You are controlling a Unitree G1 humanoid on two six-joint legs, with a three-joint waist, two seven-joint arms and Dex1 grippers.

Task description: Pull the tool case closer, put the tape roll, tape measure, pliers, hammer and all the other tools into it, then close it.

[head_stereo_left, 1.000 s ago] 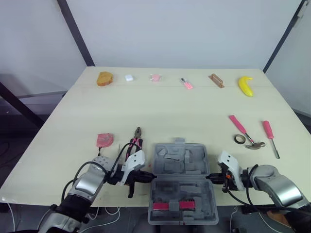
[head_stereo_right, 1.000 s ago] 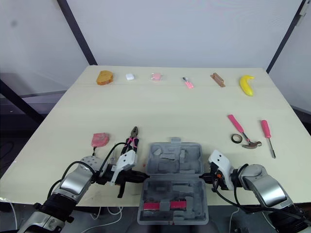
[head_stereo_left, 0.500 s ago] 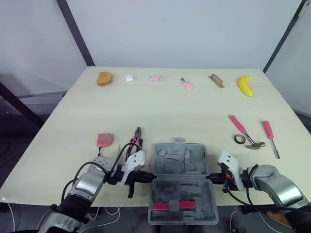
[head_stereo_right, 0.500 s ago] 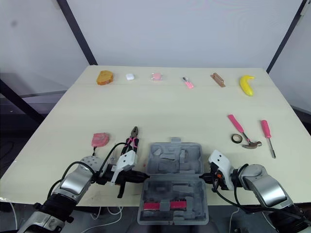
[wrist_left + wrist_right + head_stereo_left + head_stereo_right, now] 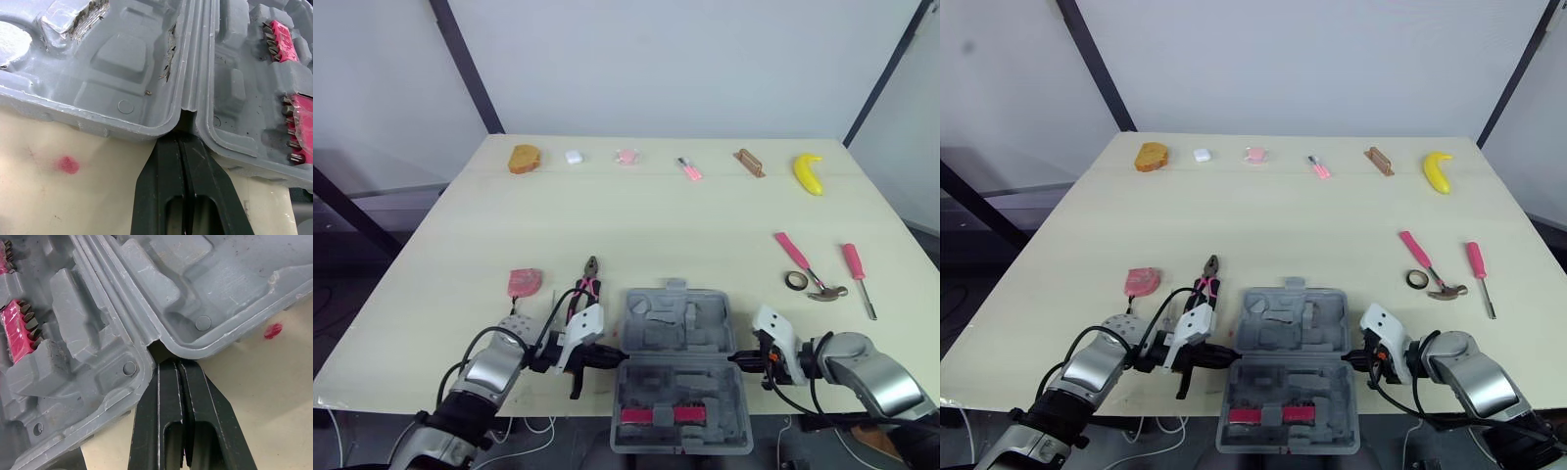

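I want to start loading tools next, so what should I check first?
1. Grey plastic tool case open and lying flat: ok.
2. Case fully on the pale table: not ok, its near half seems to overhang the edge.
3. Left gripper free to grasp: not ok, shut, tips at the case's hinge notch.
4. Right gripper free: not ok, same.
5. Pink-handled pliers unobstructed beside the case: not ok, left gripper and its cable are in the way.
6. Pink-handled hammer and dark tape roll apart from each other: cannot tell.
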